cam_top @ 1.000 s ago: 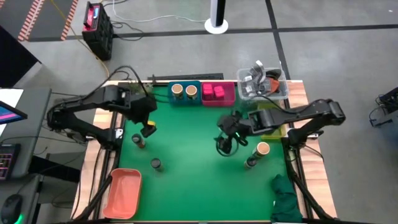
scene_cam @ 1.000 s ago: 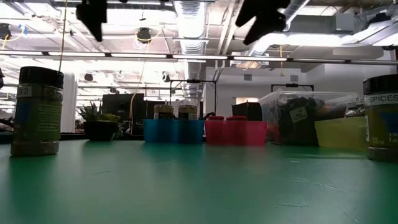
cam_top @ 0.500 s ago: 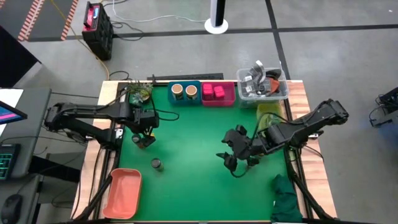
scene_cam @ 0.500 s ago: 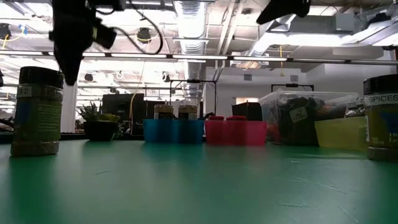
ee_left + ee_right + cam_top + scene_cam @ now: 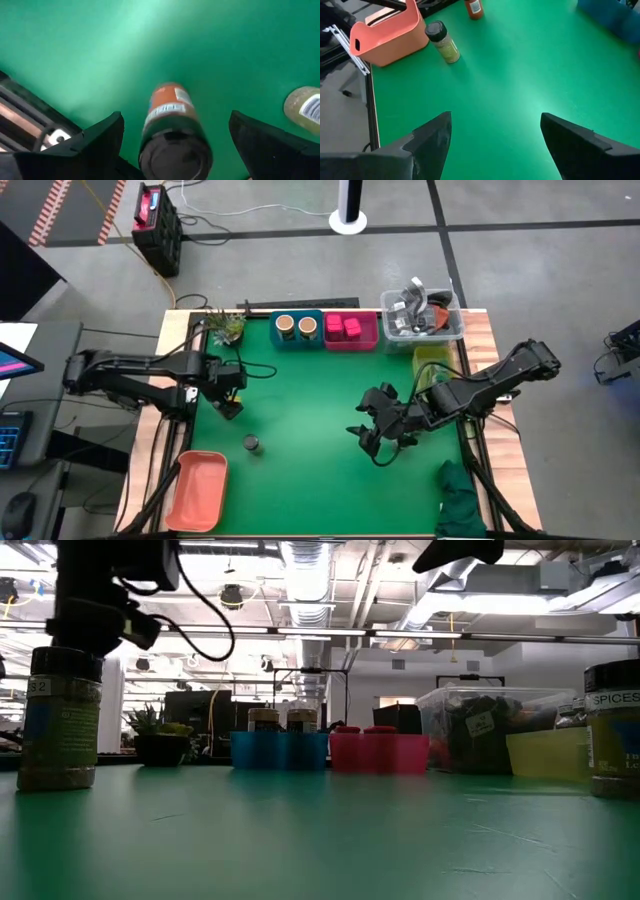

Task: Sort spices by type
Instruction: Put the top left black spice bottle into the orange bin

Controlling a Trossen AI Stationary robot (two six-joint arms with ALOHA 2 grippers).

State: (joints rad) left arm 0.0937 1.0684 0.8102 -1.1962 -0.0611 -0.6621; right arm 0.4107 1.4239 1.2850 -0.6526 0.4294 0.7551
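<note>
Standing upright near the left edge of the green surface (image 5: 300,410), an orange-labelled spice jar with a dark lid (image 5: 172,132) sits directly beneath the left end effector (image 5: 172,150), whose fingers are spread wide on either side of it without touching. In the low view another jar shows at the left as a tall speckled container under the dark arm. This second dark-lidded jar with greenish contents (image 5: 251,444) stands apart, closer to the salmon-pink tray (image 5: 197,489) at the front left corner. Two tan-topped jars (image 5: 296,327) rest in the blue bin (image 5: 298,342) at the far edge, and two magenta packs (image 5: 343,328) fill the pink bin (image 5: 352,343) beside it. The right end effector (image 5: 385,432) hovers over the right half of the surface, fingers parted and holding nothing. A clear tub of clutter (image 5: 422,315) and a small potted plant (image 5: 226,328) occupy the far corners.
</note>
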